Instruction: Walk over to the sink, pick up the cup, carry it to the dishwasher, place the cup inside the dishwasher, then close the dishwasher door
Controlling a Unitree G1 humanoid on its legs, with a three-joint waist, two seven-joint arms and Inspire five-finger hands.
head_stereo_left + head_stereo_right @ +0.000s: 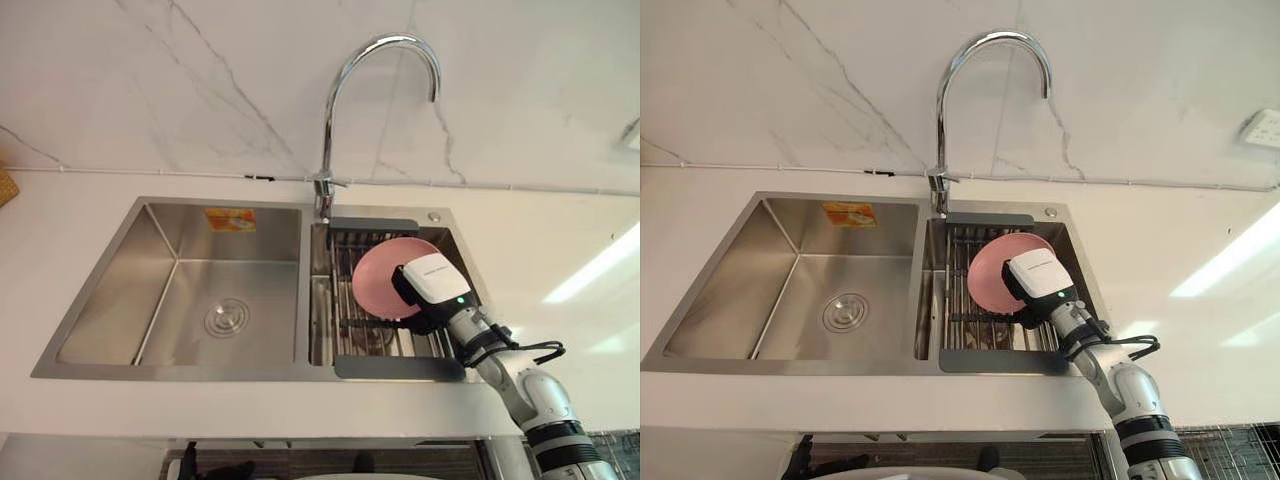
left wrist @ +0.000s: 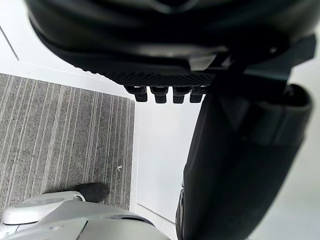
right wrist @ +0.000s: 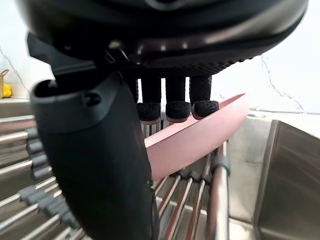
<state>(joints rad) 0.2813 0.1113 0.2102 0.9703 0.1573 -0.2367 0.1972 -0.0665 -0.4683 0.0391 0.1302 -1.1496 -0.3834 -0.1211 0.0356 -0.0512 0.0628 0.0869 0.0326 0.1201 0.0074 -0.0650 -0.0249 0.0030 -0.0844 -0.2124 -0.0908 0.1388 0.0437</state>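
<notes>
Pink dish (image 1: pixel 378 275) is what I'm calling it. The task says cup, but what sat there was a shallow pink dish, leaning tilted on the wire rack (image 1: pixel 345 335) in the sink's right side.

Going left to right, the left hand (image 2: pixel 165 50) hung down near the floor, fingers loose with nothing in them. The left basin (image 1: pixel 180 290) was deep steel, and the faucet (image 1: pixel 345 90) arched over the divider. The right hand (image 1: pixel 432 288) was down on the dish with its fingertips (image 3: pixel 177 110) on the rim and the thumb (image 3: pixel 95 165) across on the other face. It looked like a pinch to me, though the thumb's contact was hidden.

My worry was that thin rim grip. A smooth tilted dish held by one edge could swing or slide out on the lift and clatter onto the rack bars. The lower edge might also snag between the bars, or the dish could clip the spout or the tabletop (image 1: pixel 560 250) edge on the way out.
</notes>
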